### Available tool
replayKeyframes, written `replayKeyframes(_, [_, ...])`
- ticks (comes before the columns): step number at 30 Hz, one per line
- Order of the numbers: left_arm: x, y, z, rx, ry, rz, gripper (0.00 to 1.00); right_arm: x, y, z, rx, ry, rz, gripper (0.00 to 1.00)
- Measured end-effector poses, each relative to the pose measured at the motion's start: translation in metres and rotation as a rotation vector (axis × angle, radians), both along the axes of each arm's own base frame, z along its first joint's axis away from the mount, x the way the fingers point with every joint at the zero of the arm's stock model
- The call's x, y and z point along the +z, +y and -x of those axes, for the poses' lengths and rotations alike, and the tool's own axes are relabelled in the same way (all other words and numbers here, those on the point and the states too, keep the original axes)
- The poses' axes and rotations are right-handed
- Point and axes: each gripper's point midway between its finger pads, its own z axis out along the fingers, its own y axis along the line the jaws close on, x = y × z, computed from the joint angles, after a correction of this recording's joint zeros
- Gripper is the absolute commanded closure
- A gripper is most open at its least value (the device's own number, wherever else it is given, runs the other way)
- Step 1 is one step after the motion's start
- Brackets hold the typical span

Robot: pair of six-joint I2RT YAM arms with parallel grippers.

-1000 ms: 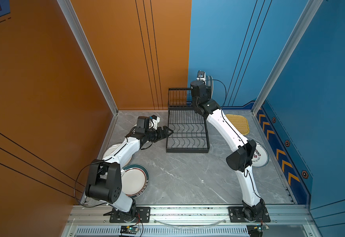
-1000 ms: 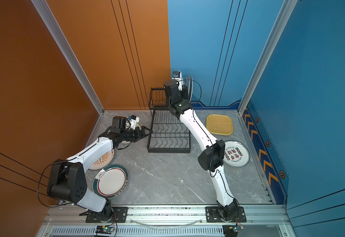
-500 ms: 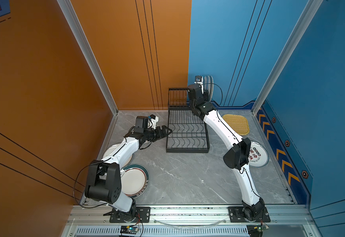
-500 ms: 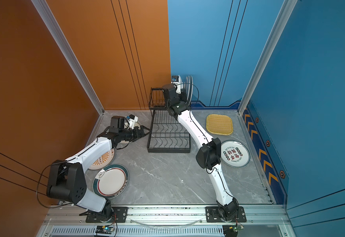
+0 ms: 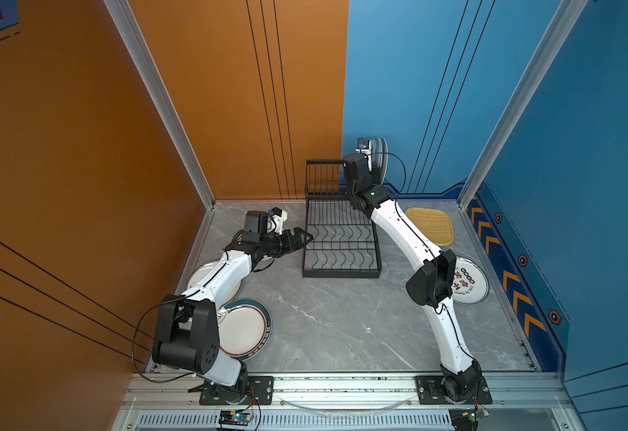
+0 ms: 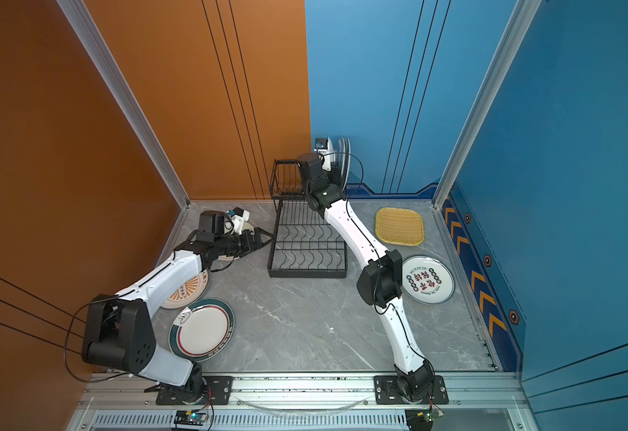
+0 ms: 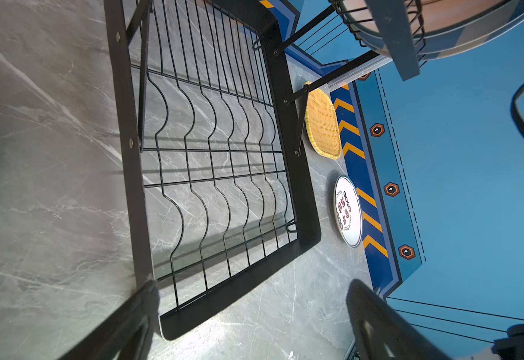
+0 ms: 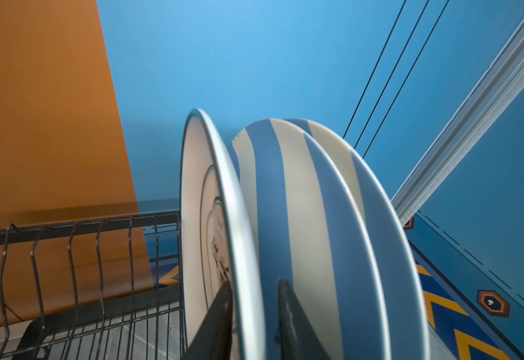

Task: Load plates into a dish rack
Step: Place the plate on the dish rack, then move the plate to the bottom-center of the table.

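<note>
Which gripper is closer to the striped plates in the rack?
Right. The right gripper is up at the raised tier, straddling the rim of the white plate beside the striped plates; the left gripper sits low beside the rack, well away.

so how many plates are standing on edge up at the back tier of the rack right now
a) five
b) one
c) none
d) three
d: the right wrist view shows a white printed plate, a blue-and-white striped plate and a second striped plate behind it, side by side on edge at the dish rack.
</note>
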Motion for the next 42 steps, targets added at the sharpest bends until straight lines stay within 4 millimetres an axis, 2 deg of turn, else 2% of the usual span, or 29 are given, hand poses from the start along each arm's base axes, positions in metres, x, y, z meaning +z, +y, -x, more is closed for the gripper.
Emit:
replayKeyframes(10, [0.004,0.006,0.006,0.026,-0.017,-0.017,0.03,0.002,0.001,0.002,0.009,0.009,0.002,0.46])
replayKeyframes(15, [-0.001,0.017,0.016,0.075,0.001,-0.059,0.02,0.020,0.005,0.016,0.038,0.006,-0.014,0.36])
replayKeyframes(23, [-0.019,0.059,0.031,0.230,0.083,-0.201,0.00,0.073,-0.002,0.062,0.088,-0.036,-0.081,0.20])
replayKeyframes(28, [-0.030,0.094,0.048,0.355,0.138,-0.309,0.01,0.080,-0.008,0.090,0.137,-0.003,-0.129,0.11])
replayKeyframes(32, [-0.043,0.126,0.067,0.466,0.208,-0.395,0.01,0.061,-0.007,0.107,0.197,0.069,-0.172,0.05])
replayKeyframes(36, [-0.053,0.155,0.087,0.571,0.277,-0.471,0.01,0.027,0.000,0.125,0.274,0.176,-0.220,0.00])
replayKeyframes(42, [-0.064,0.197,0.112,0.739,0.375,-0.524,0.01,-0.022,0.011,0.152,0.378,0.327,-0.293,0.00])
